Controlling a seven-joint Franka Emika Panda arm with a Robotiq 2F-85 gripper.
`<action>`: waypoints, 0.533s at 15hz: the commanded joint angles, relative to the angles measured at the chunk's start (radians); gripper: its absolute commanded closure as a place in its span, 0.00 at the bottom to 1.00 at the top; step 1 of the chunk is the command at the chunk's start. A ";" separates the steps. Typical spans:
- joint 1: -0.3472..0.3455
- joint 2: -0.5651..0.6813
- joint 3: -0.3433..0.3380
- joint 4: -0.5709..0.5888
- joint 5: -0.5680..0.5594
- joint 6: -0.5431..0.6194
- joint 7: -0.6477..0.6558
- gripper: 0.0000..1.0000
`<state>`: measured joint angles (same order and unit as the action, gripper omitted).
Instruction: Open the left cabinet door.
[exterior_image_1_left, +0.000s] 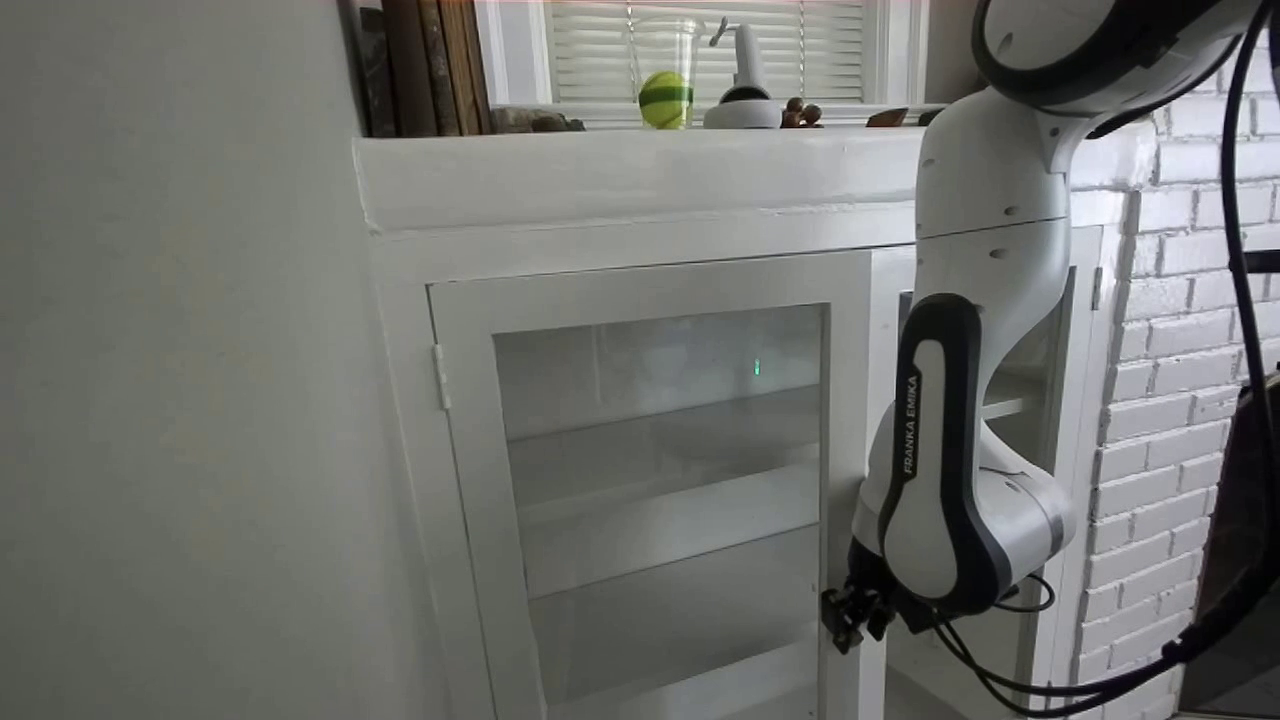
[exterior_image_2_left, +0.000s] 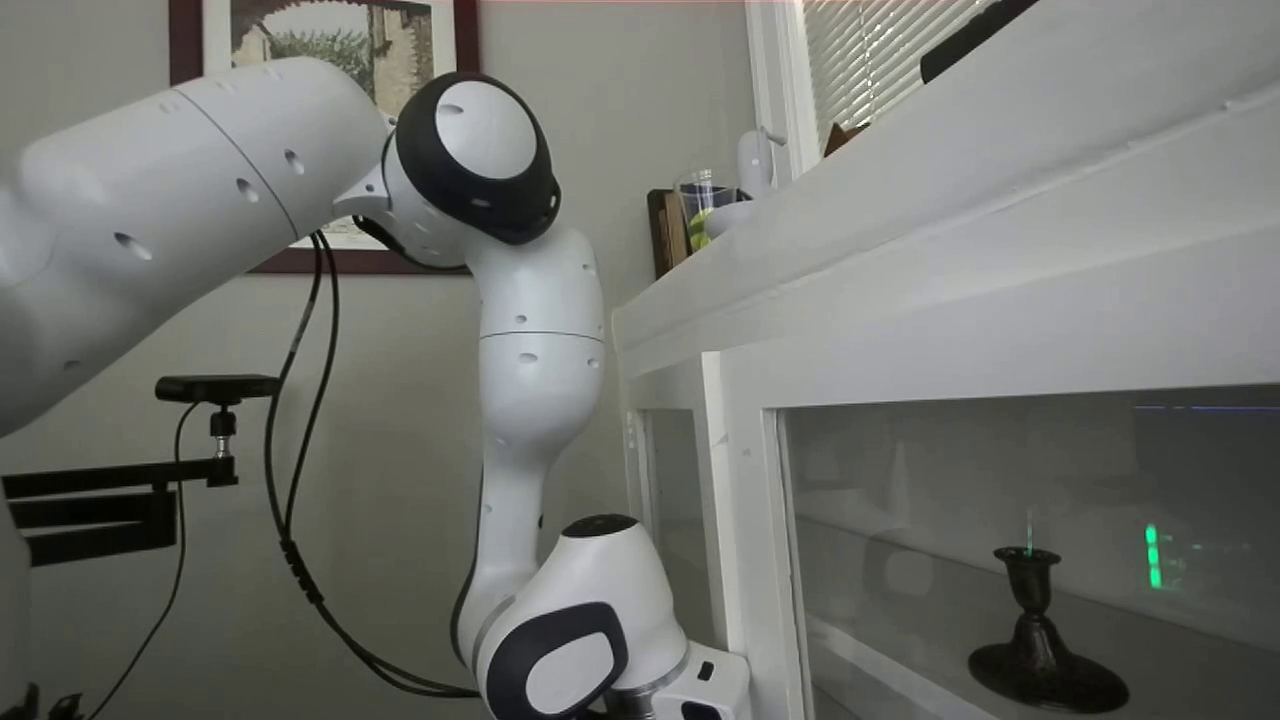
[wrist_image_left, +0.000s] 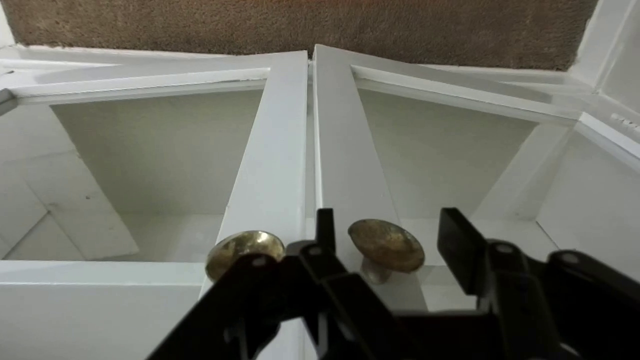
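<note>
The left cabinet door (exterior_image_1_left: 660, 470) is a white frame with a large glass pane, hinged at its left edge; it stands partly open. It shows nearly face-on in an exterior view (exterior_image_2_left: 682, 500). The wrist view stands upside down, so this door (wrist_image_left: 345, 155) is right of centre there. Its worn brass knob (wrist_image_left: 386, 245) sits between my two fingers. My gripper (wrist_image_left: 385, 222) is open, a finger on each side of the knob, with gaps on both sides. In an exterior view the gripper (exterior_image_1_left: 850, 620) is at the door's right stile; the knob is hidden there.
The matching right door (wrist_image_left: 275, 135) adjoins, its brass knob (wrist_image_left: 245, 252) close behind a finger linkage. A dark candlestick (exterior_image_2_left: 1045, 640) stands behind its glass. The ledge above holds a cup with a ball (exterior_image_1_left: 665, 90). A grey wall (exterior_image_1_left: 200, 400) flanks the hinge side.
</note>
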<state>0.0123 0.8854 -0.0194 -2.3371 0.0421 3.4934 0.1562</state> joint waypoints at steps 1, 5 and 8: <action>-0.013 0.033 0.019 0.024 0.030 0.025 -0.008 0.43; -0.010 0.039 0.019 0.022 0.033 0.029 -0.008 0.52; -0.005 0.041 0.013 0.019 0.043 0.045 -0.004 0.54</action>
<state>0.0115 0.9001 -0.0150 -2.3350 0.0460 3.5001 0.1563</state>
